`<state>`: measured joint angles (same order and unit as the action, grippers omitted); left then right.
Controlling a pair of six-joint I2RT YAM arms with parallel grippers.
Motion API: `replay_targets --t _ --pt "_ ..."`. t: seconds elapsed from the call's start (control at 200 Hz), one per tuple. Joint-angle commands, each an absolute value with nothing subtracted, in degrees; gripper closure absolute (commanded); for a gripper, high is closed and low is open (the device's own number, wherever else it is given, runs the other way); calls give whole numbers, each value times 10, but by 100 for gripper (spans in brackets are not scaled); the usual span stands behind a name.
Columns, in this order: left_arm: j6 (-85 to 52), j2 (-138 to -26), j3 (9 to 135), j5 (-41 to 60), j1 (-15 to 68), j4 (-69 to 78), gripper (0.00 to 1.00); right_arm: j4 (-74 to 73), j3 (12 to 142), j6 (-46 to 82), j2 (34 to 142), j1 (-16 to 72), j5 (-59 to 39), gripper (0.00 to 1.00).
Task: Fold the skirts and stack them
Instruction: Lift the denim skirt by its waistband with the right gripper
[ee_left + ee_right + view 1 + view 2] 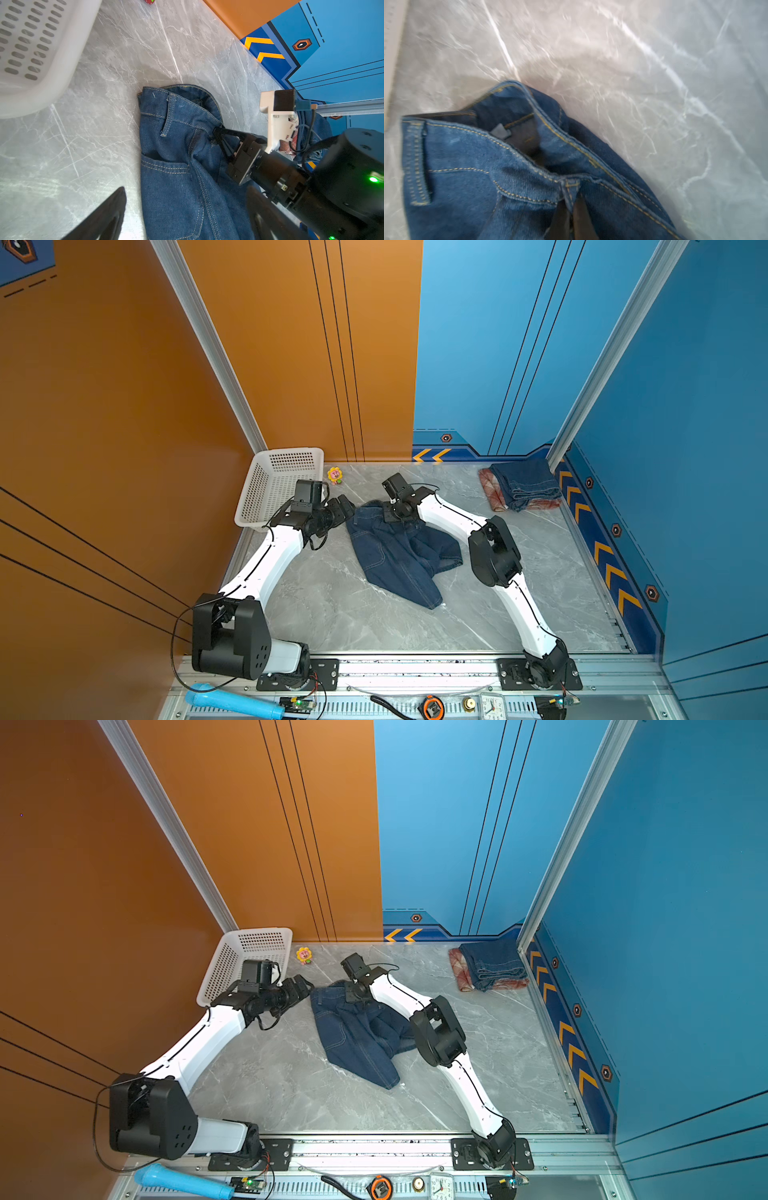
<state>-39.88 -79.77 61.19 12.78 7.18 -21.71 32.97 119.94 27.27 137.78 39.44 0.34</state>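
Two of the three skirts look finished: a folded denim skirt (525,483) lies on top of the folded plaid skirt (492,493) in the far right corner of the table (374,626), the plaid showing along the pile's left and near edges. The third, the loose denim skirt (395,560), lies crumpled in the middle of the table, its waistband toward the far edge and its hem trailing toward the near edge, one side bunched over itself. The right gripper (217,135) has its jaws closed tight on this skirt's waistband near a belt loop; the right wrist view, blurred, shows the dark fingers (560,216) pinching the stitched band. The left gripper (345,506) hangs just beside the waistband's left end, jaws spread wide and holding nothing, with the white basket (266,489) close behind it in the far left corner. So I judge the job about two thirds done. What is left is to spread this last skirt flat, likely with the left gripper taking the other end of the waistband, then fold it and carry it onto the pile in the far right corner. Whether the basket holds anything I cannot tell for sure.
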Motion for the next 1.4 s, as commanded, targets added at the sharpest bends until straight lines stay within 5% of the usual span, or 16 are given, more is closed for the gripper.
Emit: replay_targets --t 0.0,0.536,1.392 --pt "-384 -777 608 116 69 -226 9 333 1224 232 1292 398 21 100" --pt "-387 -755 616 113 50 -226 9 323 1253 85 1085 398 11 100" --pt "-401 -745 637 85 42 -219 9 367 1352 89 1008 432 -102 100"
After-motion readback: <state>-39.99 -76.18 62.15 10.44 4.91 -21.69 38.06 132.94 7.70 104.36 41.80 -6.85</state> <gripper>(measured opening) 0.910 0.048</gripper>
